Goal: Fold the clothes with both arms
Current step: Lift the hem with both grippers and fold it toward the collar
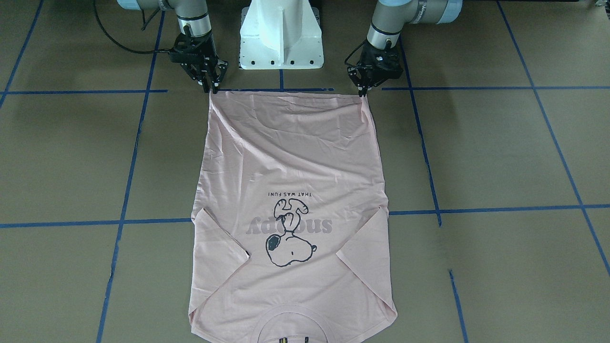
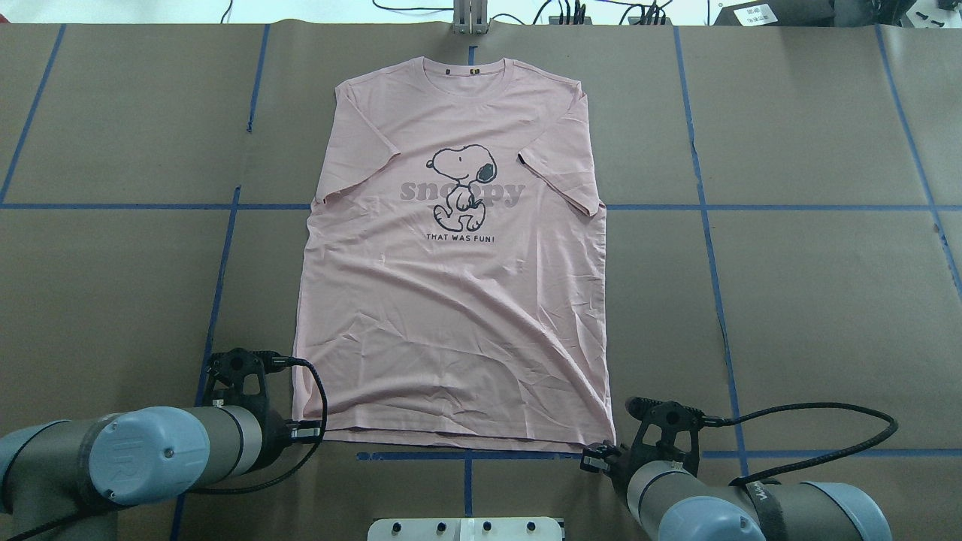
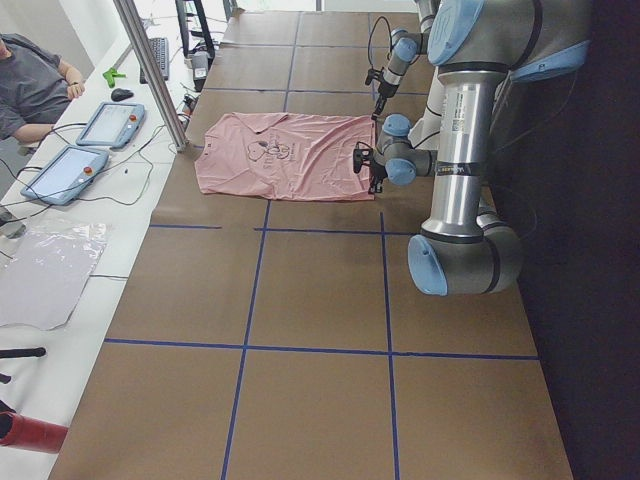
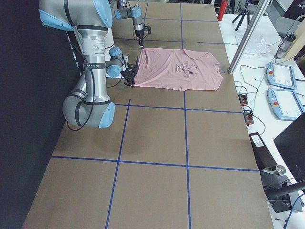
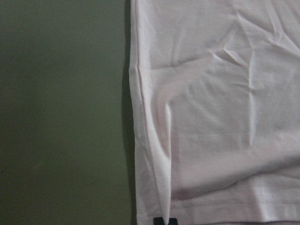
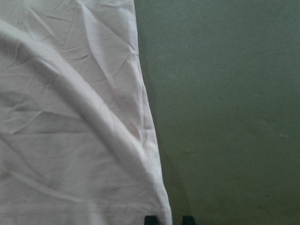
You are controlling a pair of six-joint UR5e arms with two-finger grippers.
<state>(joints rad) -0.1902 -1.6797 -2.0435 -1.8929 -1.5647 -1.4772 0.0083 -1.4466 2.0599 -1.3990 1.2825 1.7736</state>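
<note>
Pink T-shirt (image 2: 451,315) lies flat, sleeves tucked in, body folds not done yet. The left gripper (image 1: 364,93) pinches one hem corner; the right gripper (image 1: 212,87) looks open at the other.

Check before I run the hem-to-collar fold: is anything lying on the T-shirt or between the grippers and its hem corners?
Nothing visible. The left gripper and right gripper sit right at the hem corners of the T-shirt; only its own folded-in sleeves lie on it before the collar.

Soft cloth on matt brown paper
The T-shirt (image 2: 451,338) is thin, matt, creased cloth; the counter (image 2: 827,315) wears dull brown paper (image 2: 113,300) crossed by smooth blue tape (image 2: 789,207).
</note>
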